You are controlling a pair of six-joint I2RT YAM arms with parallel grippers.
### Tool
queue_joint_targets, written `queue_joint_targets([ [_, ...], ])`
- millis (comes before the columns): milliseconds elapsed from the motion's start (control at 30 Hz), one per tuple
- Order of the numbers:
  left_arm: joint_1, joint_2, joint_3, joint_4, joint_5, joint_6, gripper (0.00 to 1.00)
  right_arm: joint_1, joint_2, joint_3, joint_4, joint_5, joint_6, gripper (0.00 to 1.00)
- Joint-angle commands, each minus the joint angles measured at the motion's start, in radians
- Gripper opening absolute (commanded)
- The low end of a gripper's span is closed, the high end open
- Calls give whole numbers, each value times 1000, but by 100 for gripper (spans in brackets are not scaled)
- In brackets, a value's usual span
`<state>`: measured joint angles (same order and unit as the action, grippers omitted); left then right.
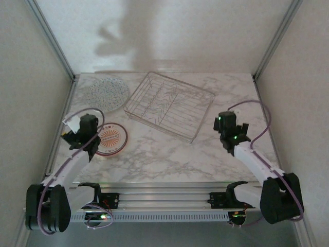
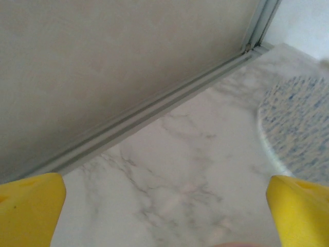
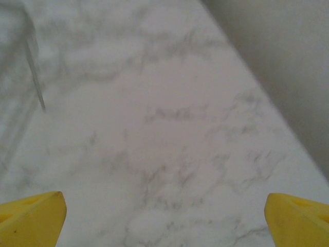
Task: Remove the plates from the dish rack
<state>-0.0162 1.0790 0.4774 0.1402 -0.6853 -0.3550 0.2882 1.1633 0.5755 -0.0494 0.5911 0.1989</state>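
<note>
- I see my left fingers [image 2: 31, 208] spread wide, empty, over the bench [image 1: 169, 152].
- My right fingers [image 3: 295, 216] are likewise apart.
- The rack [image 1: 169, 105] sits back-centre; speckled plate [image 1: 107, 93] left of it, emblem plate [image 1: 112, 138] nearer.

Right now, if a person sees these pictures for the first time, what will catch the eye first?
The silver wire dish rack stands out first, at the middle back of the marble table, with no plate in it. Next come a speckled plate lying flat at the back left, and a white plate with an orange emblem in front of it, beside the left gripper.
</note>
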Motion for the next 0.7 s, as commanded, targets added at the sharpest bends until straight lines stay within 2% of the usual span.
queue_joint_targets([
  [0, 11, 57, -85, 394, 16, 244, 100, -7, 80, -101, 456, -67, -136, 99],
  [133, 31, 174, -127, 527, 156, 199, 100, -34, 240, -65, 550, -163, -138, 99],
  [267, 67, 290, -150, 711, 275, 189, 100, -75, 346, 53, 419, -243, -145, 99],
  [333, 83, 333, -141, 794, 326, 212, 99, -97, 356, 57, 430, -291, -172, 99],
  [433, 131, 385, -110, 818, 433, 137, 99, -126, 332, -50, 657, -369, -249, 99],
  [600, 120, 385, -166, 935, 521, 184, 99, -197, 395, -201, 960, -446, -190, 99],
  [667, 92, 383, -199, 992, 509, 216, 99, -197, 380, -192, 910, -447, -185, 99],
])
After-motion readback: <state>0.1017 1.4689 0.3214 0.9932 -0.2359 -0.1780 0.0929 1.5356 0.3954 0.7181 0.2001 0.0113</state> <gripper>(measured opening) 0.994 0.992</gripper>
